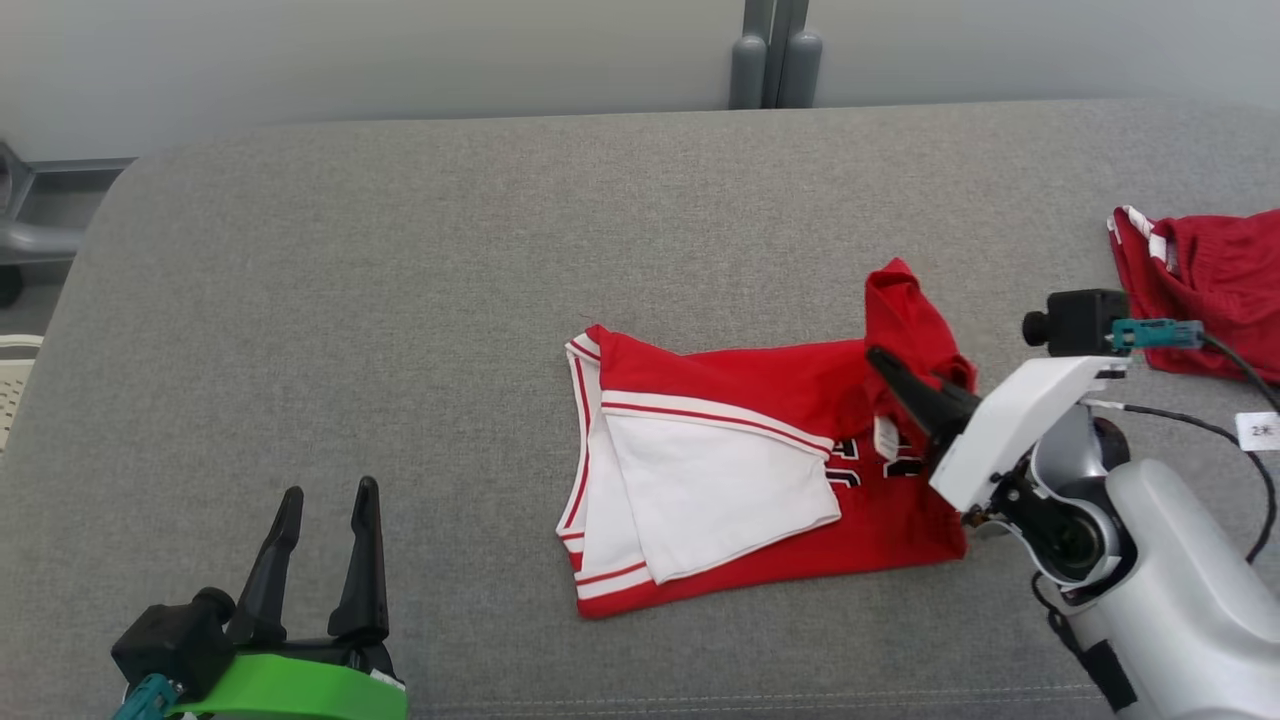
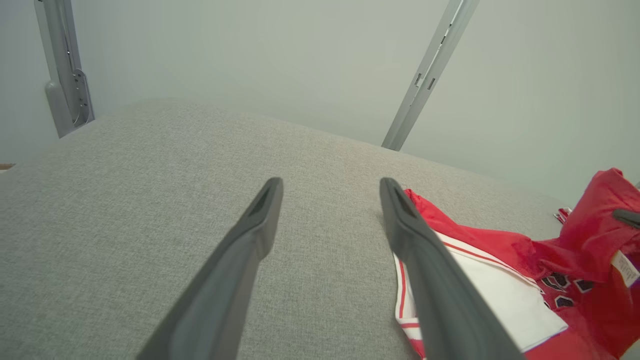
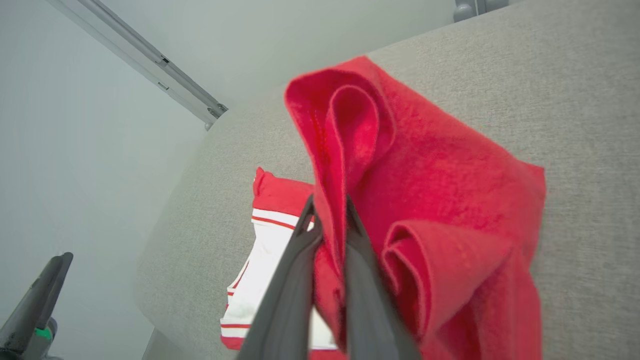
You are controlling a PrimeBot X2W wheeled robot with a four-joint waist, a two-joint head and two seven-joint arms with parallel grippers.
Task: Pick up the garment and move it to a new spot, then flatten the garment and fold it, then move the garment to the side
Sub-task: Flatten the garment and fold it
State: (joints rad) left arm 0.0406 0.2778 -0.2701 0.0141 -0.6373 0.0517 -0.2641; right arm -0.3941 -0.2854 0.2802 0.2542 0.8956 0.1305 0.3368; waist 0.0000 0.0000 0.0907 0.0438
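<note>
A red jersey [image 1: 780, 470] with white trim and dark lettering lies partly folded on the grey padded table [image 1: 400, 300]; a white inner panel faces up at its left half. My right gripper [image 1: 885, 365] is shut on the jersey's right edge, which it holds raised in a red peak [image 1: 900, 300]. The right wrist view has bunched red cloth [image 3: 425, 200] pinched between the fingers [image 3: 290, 295]. At the table's near left corner, well clear of the jersey, my left gripper [image 1: 330, 495] stands open with nothing in it. Past its right finger [image 2: 425, 265] in the left wrist view lies the jersey [image 2: 500, 280].
A second red garment [image 1: 1210, 290] with white trim lies at the table's far right edge, behind my right wrist. A grey post [image 1: 775, 55] stands behind the table against a pale wall. Bare grey surface spreads over the table's left and far parts.
</note>
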